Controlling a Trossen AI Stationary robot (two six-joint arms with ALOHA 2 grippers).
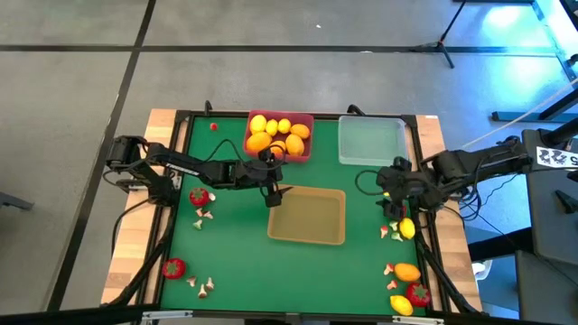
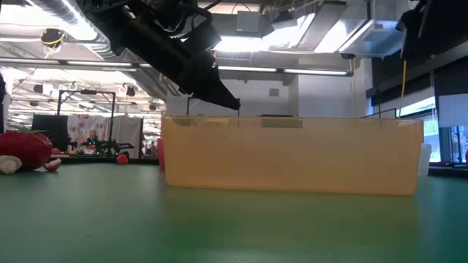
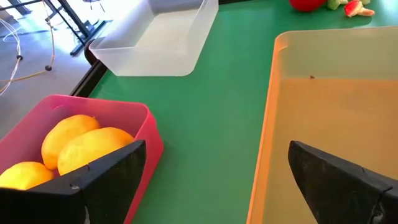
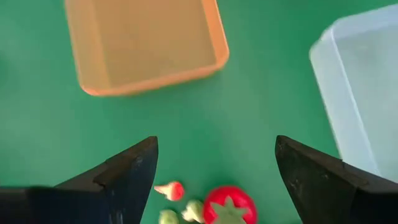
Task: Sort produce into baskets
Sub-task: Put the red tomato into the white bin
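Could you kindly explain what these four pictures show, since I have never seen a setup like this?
Two robot arms work at a green table, sorting toy produce into trays. One picture looks down from above, one looks level across the table, and two come from cameras on the arms' wrists. The left claw hangs open between the pink tray, already full of lemons, and the empty tan tray. The right claw is open and empty near the empty clear tray. Red fruits, more lemons and small mushroom bits lie loose on the table.
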